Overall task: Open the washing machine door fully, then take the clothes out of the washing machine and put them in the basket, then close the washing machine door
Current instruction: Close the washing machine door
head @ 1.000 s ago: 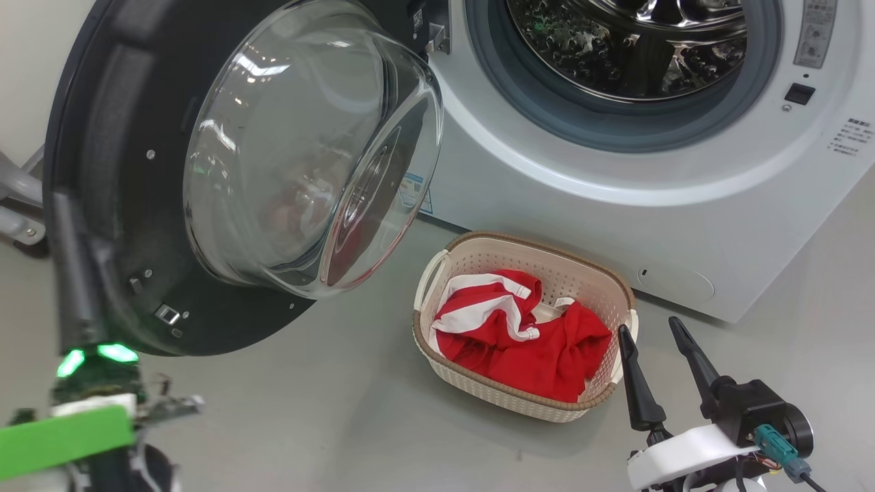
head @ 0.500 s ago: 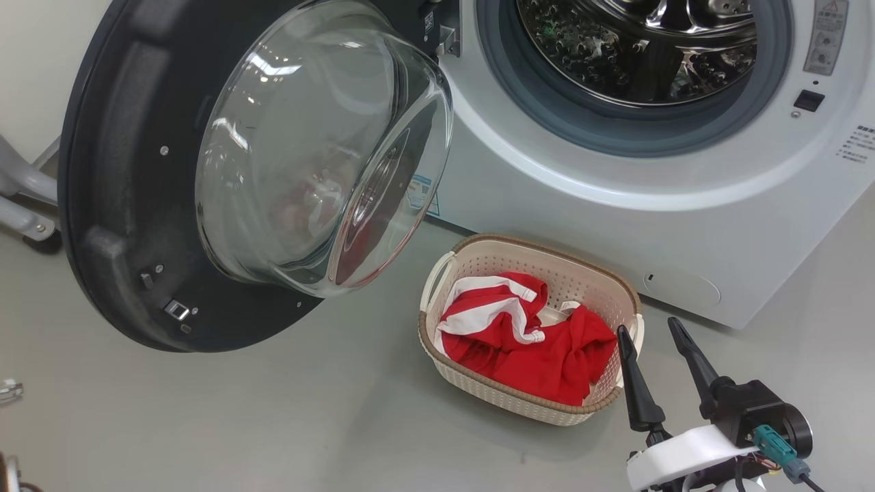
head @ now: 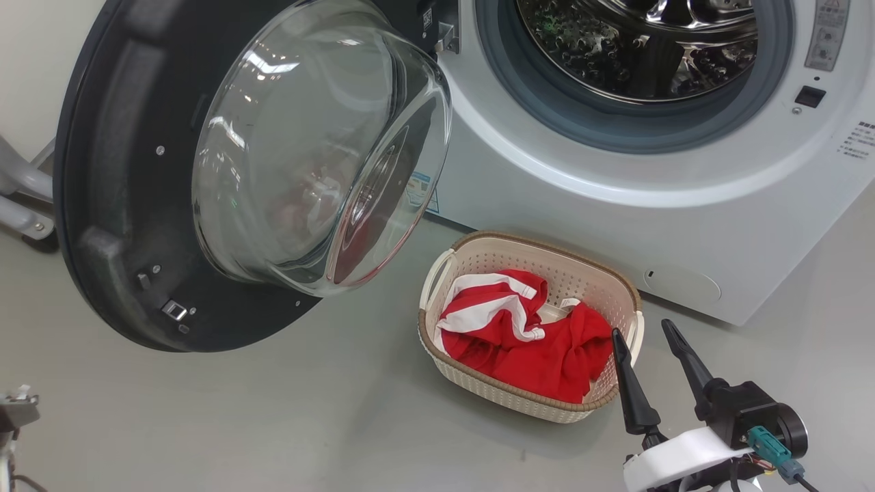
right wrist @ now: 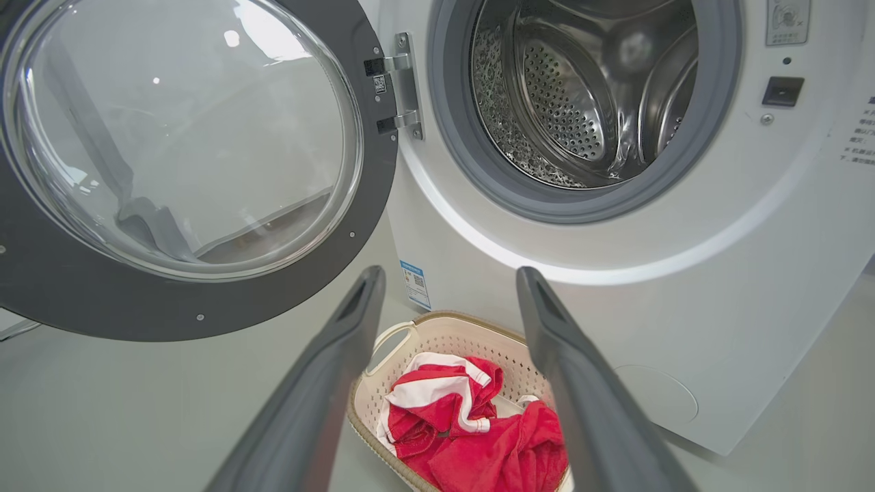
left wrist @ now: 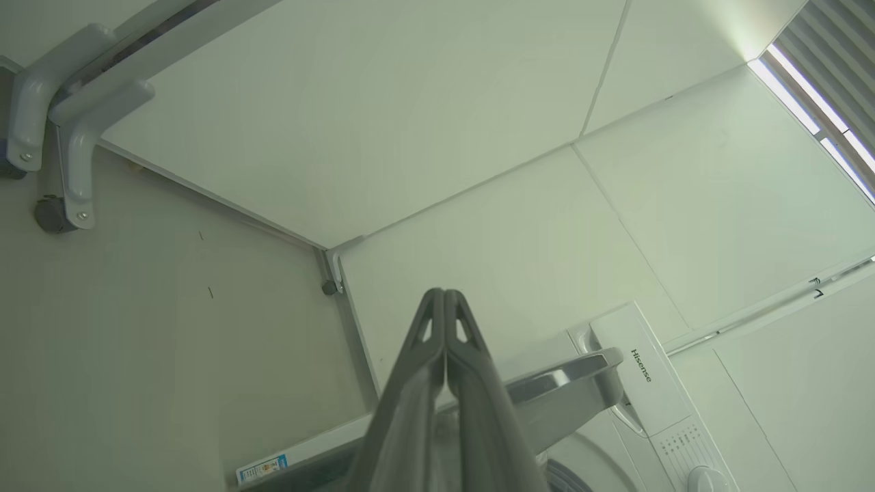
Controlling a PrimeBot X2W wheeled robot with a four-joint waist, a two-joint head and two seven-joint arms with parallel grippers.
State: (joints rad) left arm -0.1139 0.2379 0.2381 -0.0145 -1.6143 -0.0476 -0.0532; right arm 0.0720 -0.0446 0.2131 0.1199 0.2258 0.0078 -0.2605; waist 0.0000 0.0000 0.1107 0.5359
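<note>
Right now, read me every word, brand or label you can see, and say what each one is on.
"Hisense": on the washing machine, white top panel.
Blue label, low on its front: too small to read.
Warning sticker and printed lines, right side of its front: too blurred to read.
Code sticker by the hinge: no readable text.

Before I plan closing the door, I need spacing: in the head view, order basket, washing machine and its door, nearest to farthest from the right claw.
1. The basket, just left of the right claw.
2. The washing machine, its white front behind the basket.
3. The washing machine door, swung open far left.
</note>
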